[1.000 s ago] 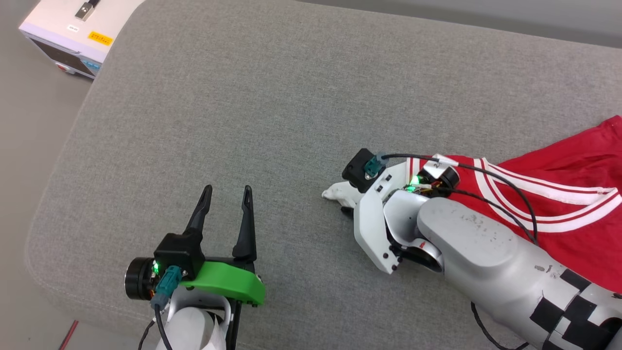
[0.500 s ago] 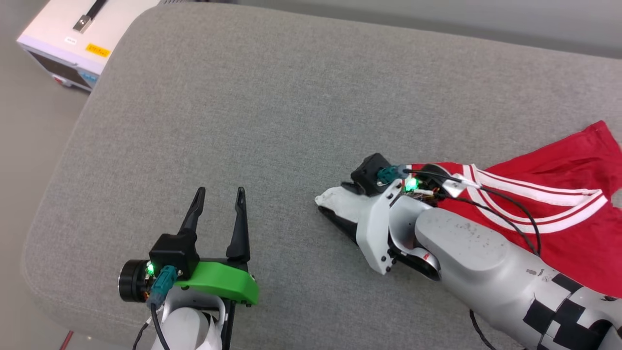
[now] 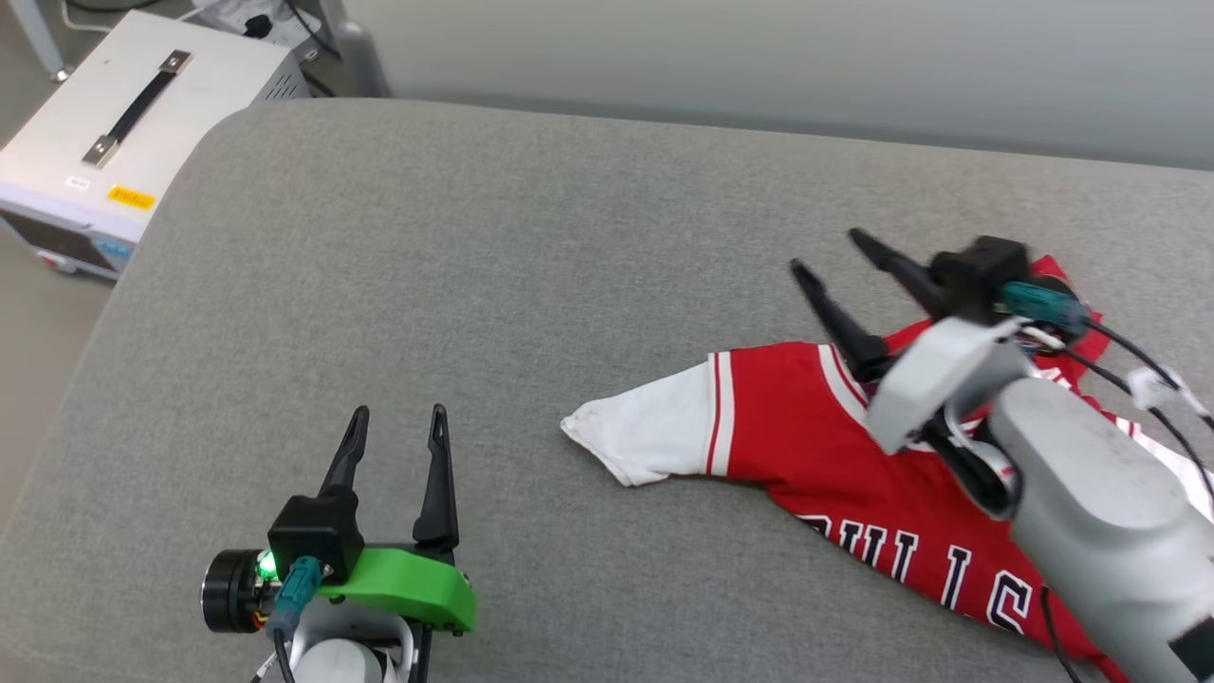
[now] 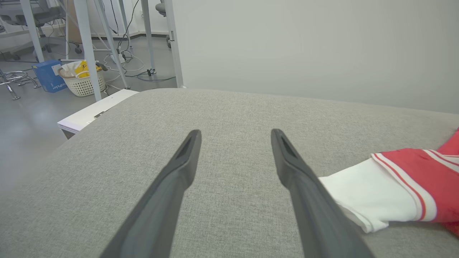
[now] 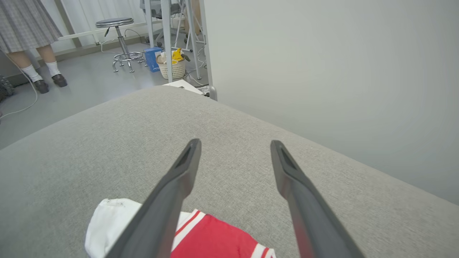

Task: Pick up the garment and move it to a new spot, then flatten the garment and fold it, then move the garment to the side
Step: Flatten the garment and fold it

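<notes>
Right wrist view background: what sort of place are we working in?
Probably a lab or workshop, not a home: a metal stool, bare frame legs, and a white equipment box beside the grey padded surface.

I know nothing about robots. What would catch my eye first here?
A red garment with a white sleeve and black lettering lies rumpled on the right of the grey cushion. The right gripper hangs open over it; the left gripper, on a bright green mount, sits open at the lower left.
</notes>
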